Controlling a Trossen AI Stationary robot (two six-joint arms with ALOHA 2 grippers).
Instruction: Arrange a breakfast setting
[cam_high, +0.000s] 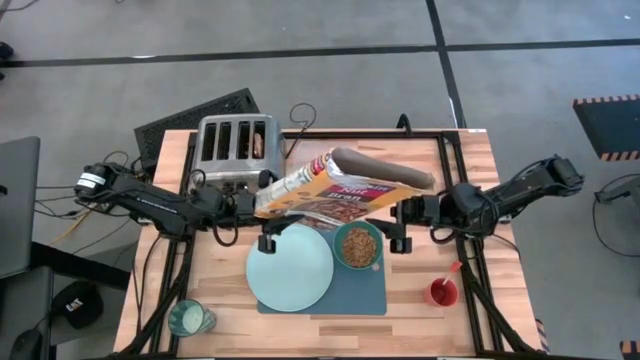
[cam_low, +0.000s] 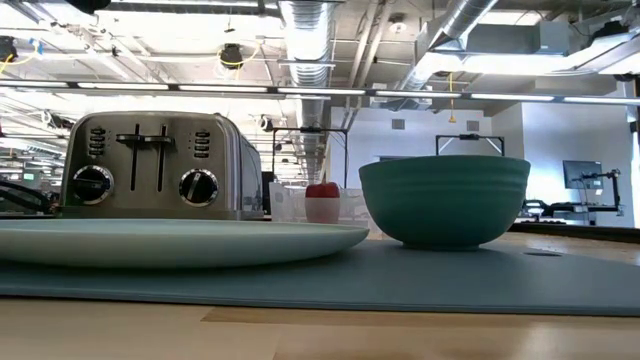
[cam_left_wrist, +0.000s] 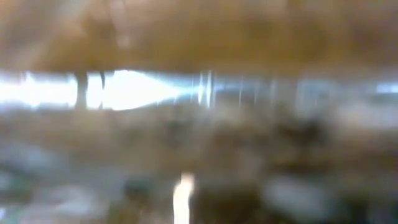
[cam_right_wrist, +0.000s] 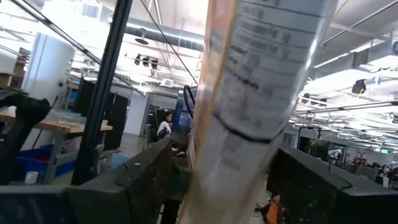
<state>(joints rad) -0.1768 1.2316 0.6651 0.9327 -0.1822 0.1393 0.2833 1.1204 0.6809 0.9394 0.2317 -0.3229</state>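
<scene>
I am holding a cereal box up in the air with my left arm, and the right end effector is closing on its far end: in the right wrist view the box's printed side panel is standing between my two dark fingers. The left end effector is gripping the box's lower corner, though its own camera is giving me only smear. The box is hanging tilted above the green bowl, which already has brown cereal in it, so I am judging this as the pouring step. The bowl is sitting on the slate-blue mat just beside the mint plate. Next I am going to need to level the box and carry it off the setting. Both arms are stretching inward from the table's sides, elbows out, meeting over the middle.
</scene>
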